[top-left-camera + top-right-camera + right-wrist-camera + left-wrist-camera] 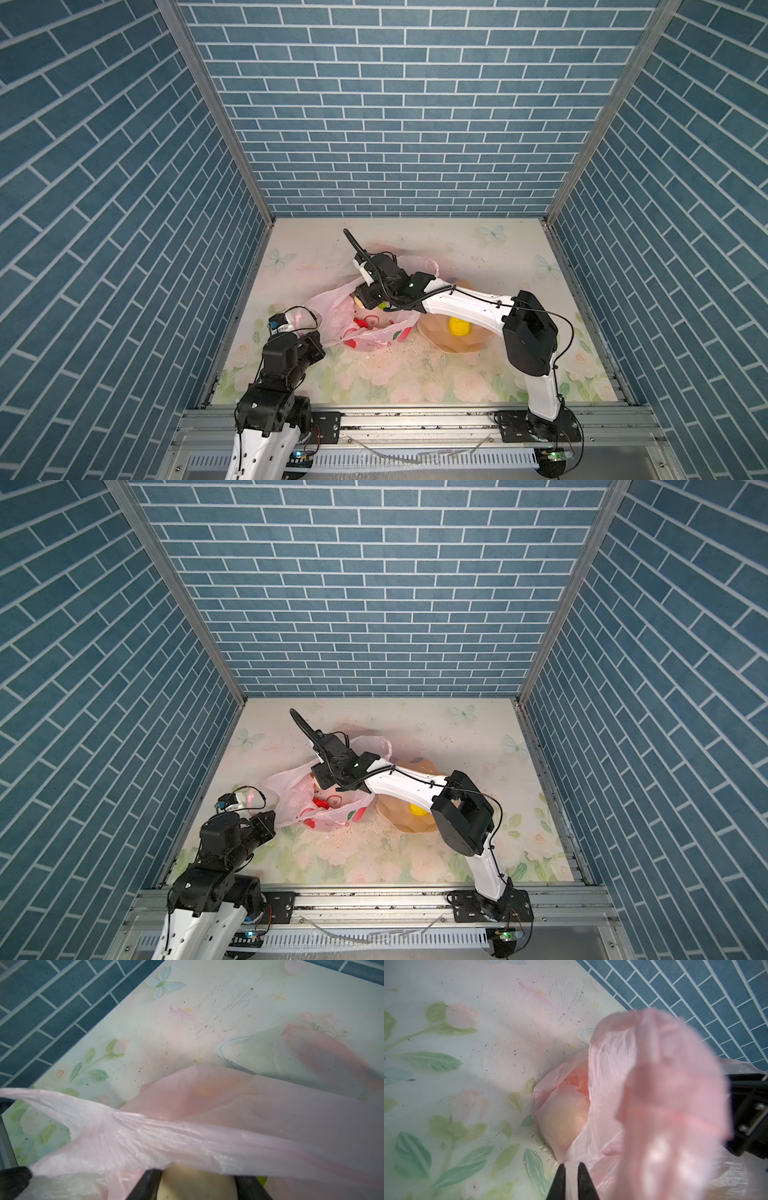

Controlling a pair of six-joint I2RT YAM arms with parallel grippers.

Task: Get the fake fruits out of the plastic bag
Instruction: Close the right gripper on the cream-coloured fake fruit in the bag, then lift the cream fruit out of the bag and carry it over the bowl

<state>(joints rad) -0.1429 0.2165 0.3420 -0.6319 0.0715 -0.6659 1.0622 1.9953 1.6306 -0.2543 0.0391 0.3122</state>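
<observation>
Status: right gripper [199, 1175] is inside the plastic bag [374, 332], which lies just beside the bowl [473, 343]. Its jaws are clamped on a cream fruit [197, 1187]. Left gripper [571, 1166] pinches the bag's edge on the side away from the bowl. Risks on lift: film draped over the fruit snags and drags the bag, the thin-film pinch slips, or the round fruit squirts out.

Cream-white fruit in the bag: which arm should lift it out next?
Right. Its hand is inside the plastic bag with the cream-white fruit filling the gap between its fingers. The left hand is shut on the bag's edge, apparently holding it open, so it is probably better left there.
</observation>
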